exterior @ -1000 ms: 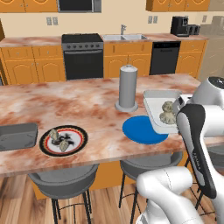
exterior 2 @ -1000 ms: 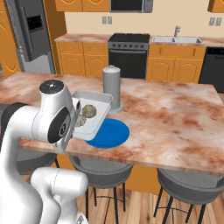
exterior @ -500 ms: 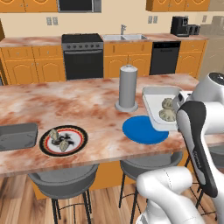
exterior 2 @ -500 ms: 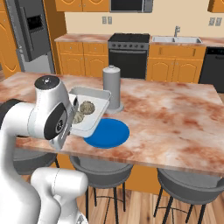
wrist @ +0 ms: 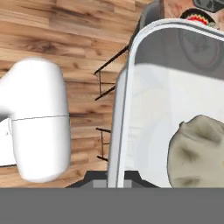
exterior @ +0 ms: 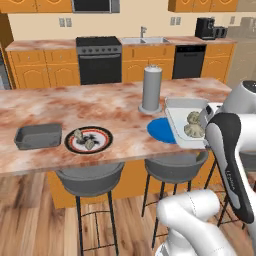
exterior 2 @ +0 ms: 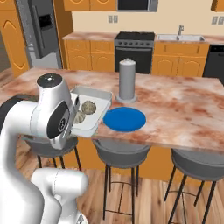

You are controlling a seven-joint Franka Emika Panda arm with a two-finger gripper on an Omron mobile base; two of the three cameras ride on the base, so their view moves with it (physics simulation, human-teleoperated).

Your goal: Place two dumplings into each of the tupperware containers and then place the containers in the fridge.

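Gripper holds the pale see-through container (exterior: 176,106) up above the marbled island counter's near edge, 2 dumplings (exterior: 193,125) inside, beside the blue plate (exterior: 160,130). Since 1 second ago the container has been carried along as the robot moves relative to the counter. Hand view shows the gripper (wrist: 114,180) closed on its rim. Left base view alone shows the dark grey container (exterior: 39,136) and 2 dumplings on the white plate (exterior: 88,140) in full; right base view, the fridge (exterior 2: 41,33).

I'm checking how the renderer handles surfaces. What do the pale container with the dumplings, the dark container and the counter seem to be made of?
Pale container: looks like clear plastic, since the patterned plate shows through its wall in the hand view. Dark container: opaque grey, matte, probably plastic too. Counter: reddish veined pattern, like polished stone, perhaps a laminate.
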